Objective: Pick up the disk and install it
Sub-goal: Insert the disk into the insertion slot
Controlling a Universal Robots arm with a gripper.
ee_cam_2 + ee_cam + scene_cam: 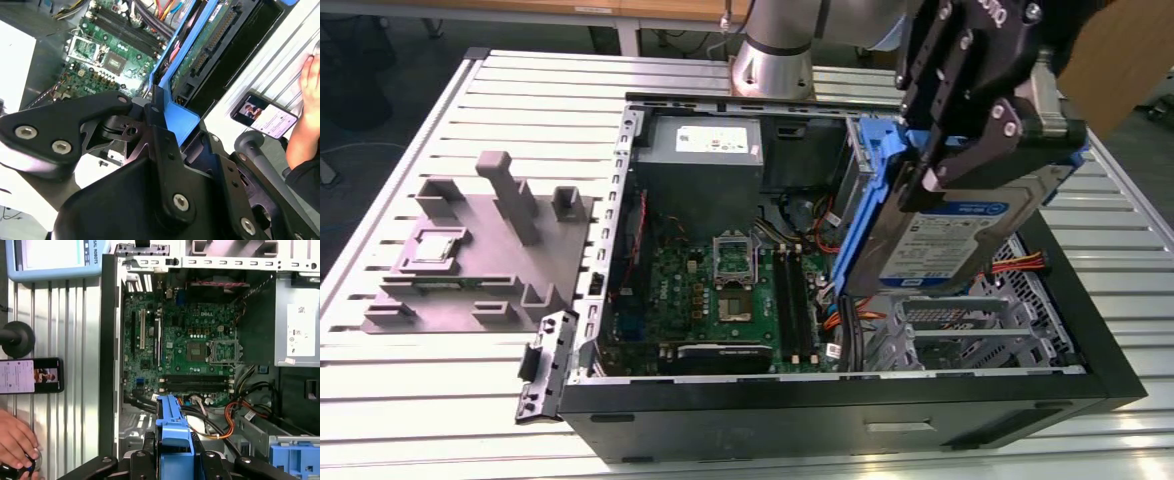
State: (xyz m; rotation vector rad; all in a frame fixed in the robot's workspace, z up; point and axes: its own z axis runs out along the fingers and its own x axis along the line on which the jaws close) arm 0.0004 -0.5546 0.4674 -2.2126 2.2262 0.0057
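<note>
The gripper (970, 165), clamped on the blue-framed disk (937, 240), holds it tilted just above the drive cage (947, 330) in the open computer case (827, 405), where a skewed descent would likely jam the frame or pinch the orange cables (1014, 262) beyond.

Blue-framed silver disk (945, 242), black claw (987, 160), green motherboard (720, 290), black case (854, 412)

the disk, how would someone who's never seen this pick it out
Find the open black computer case on the slatted table; over its side at the exterior view's right, the gripper holds the disk tilted above the metal drive cage. It is a flat silver-grey drive with a white-and-blue label and a bright blue frame, unlike the big grey power-supply box with its white sticker.
</note>
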